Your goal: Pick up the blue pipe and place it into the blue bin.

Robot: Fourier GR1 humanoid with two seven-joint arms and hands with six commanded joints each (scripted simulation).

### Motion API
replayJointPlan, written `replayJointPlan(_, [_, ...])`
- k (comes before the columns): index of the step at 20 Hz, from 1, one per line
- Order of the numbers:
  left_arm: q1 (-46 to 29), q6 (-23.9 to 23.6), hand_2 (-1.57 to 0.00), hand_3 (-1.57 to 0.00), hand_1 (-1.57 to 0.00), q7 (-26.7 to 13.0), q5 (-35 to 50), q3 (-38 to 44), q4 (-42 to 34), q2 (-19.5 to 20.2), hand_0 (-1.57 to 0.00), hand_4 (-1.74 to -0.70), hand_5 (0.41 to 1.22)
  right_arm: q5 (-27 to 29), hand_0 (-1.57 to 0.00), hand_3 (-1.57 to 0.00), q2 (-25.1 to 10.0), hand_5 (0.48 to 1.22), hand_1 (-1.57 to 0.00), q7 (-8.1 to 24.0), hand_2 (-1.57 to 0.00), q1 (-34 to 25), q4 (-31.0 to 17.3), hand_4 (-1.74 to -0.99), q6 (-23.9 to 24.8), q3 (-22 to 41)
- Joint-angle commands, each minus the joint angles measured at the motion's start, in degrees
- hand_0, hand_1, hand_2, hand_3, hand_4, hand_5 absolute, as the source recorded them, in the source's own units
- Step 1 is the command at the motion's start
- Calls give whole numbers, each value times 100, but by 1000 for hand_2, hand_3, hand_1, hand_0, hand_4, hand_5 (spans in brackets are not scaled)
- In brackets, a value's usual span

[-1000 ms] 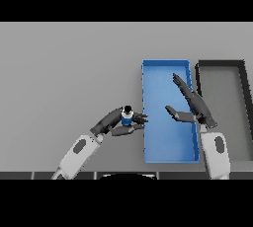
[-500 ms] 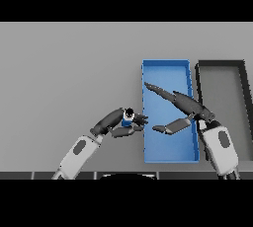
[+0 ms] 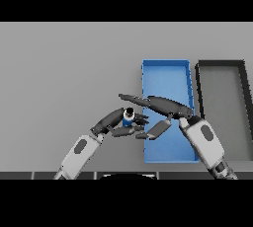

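The blue pipe (image 3: pixel 128 118), a short blue cylinder with a dark top, stands upright just left of the blue bin (image 3: pixel 167 68). My left hand (image 3: pixel 120 124) is curled round it from the left and below. My right hand (image 3: pixel 163 106) reaches leftward over the bin's left wall, its straight fingers stretched toward the pipe's top and its thumb hanging lower beside the left hand's fingers. The right hand holds nothing.
A dark grey bin (image 3: pixel 220 67) sits right beside the blue bin on its right. The grey table (image 3: pixel 64 73) stretches out to the left and behind.
My right hand has swung from over the blue bin leftward, across the bin's left wall, to the pipe. The left hand and the pipe have stayed in place.
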State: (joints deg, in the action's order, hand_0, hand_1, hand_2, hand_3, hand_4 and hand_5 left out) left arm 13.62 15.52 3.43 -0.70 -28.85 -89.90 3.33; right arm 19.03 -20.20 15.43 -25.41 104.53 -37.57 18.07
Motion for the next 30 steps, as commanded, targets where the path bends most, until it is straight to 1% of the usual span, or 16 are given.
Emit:
replayJointPlan(1, [39, 53, -1571, -1571, -1571, -12, 20, 21, 41, -15, -1571, -1475, 1221, -5, 1, 1, 100, 513, 1, 14, 1, -109, -96, -1195, -45, 72])
replayJointPlan(6, [10, 311, -1571, -1571, -1571, 7, 158, 104, 60, -75, -1571, -1454, 1221, -54, 1, 1, 484, 511, -9, 217, -20, -583, -503, -1214, -144, 307])
replayJointPlan(8, [10, 362, -1571, -1571, -1571, 56, 158, 171, 85, -75, -1571, -1460, 1221, 13, -24, -49, 610, 517, -108, 314, -130, -763, -672, -1222, -233, 378])
replayJointPlan(9, [28, 313, -1571, -1571, -1571, 14, 85, 206, 193, -95, -1571, -1515, 1221, 2, -166, -143, 655, 519, -241, 303, -249, -768, -734, -1255, -292, 410])
replayJointPlan(10, [4, 314, -1541, -1304, -1571, -103, 113, 208, 124, -111, -1571, -1560, 1221, 0, -398, -307, 690, 520, -437, 321, -428, -784, -718, -1303, -278, 438])
replayJointPlan(11, [-16, 295, -1528, -1139, -1571, -200, 124, 203, 128, -151, -1571, -1596, 1221, -124, -630, -504, 788, 523, -652, 267, -657, -835, -807, -1383, -257, 484])
replayJointPlan(12, [-6, 301, -1537, -1163, -1571, -240, 101, 228, 134, -119, -1571, -1625, 1221, -201, -818, -662, 821, 527, -836, 268, -840, -876, -859, -1446, -248, 485])
replayJointPlan(14, [-21, 313, -1549, -1228, -1571, -163, 53, 219, 167, -167, -1571, -1667, 1221, -17, -1089, -896, 856, 600, -1101, 250, -1103, -901, -913, -1537, -260, 428])
replayJointPlan(17, [7, 301, -1560, -1331, -1571, -189, 26, 223, 89, -214, -1571, -1703, 1221, 193, -1324, -1225, 935, 869, -1330, 197, -1331, -767, -836, -1481, -218, 391])
replayJointPlan(20, [7, 363, -1539, -1412, -1571, -65, 54, 227, 52, -247, -1571, -1722, 1221, -97, -1445, -1394, 1068, 1041, -1448, -93, -1448, -683, -696, -1477, -262, 415])
replayJointPlan(22, [45, 341, -1551, -1417, -1571, 36, -76, 265, 142, -239, -1571, -1729, 1221, -251, -1490, -1458, 1123, 1106, -1492, -198, -1492, -584, -685, -1485, -307, 453])
replayJointPlan(24, [55, 301, -1558, -1437, -1571, 60, -106, 265, 153, -283, -1571, -1733, 1221, 122, -1519, -1499, 1245, 1147, -1520, 175, -1521, -535, -668, -1490, -210, 405])
replayJointPlan(27, [56, 293, -1564, -1434, -1571, 67, -47, 296, 141, -277, -1571, -1732, 1221, 267, -1545, -1534, 1345, 1183, -1545, 363, -1545, -477, -634, -1494, -188, 297])
replayJointPlan(28, [37, 292, -1566, -1264, -1571, 249, -88, 278, 162, -252, -1571, -1734, 1221, 312, -1550, -1541, 1367, 1191, -1550, 434, -1550, -427, -567, -1495, -182, 295])
replayJointPlan(29, [44, 280, -1336, -1051, -1368, 289, -125, 279, 125, -215, -1446, -1629, 1221, 252, -1554, -1547, 1398, 1197, -1554, 384, -1555, -425, -538, -1496, -162, 255])
replayJointPlan(30, [14, 288, -1069, -841, -1094, 251, -215, 240, 102, -174, -1175, -1512, 1221, 194, -1557, -1552, 1445, 1202, -1558, 422, -1558, -387, -515, -1496, -127, 250])
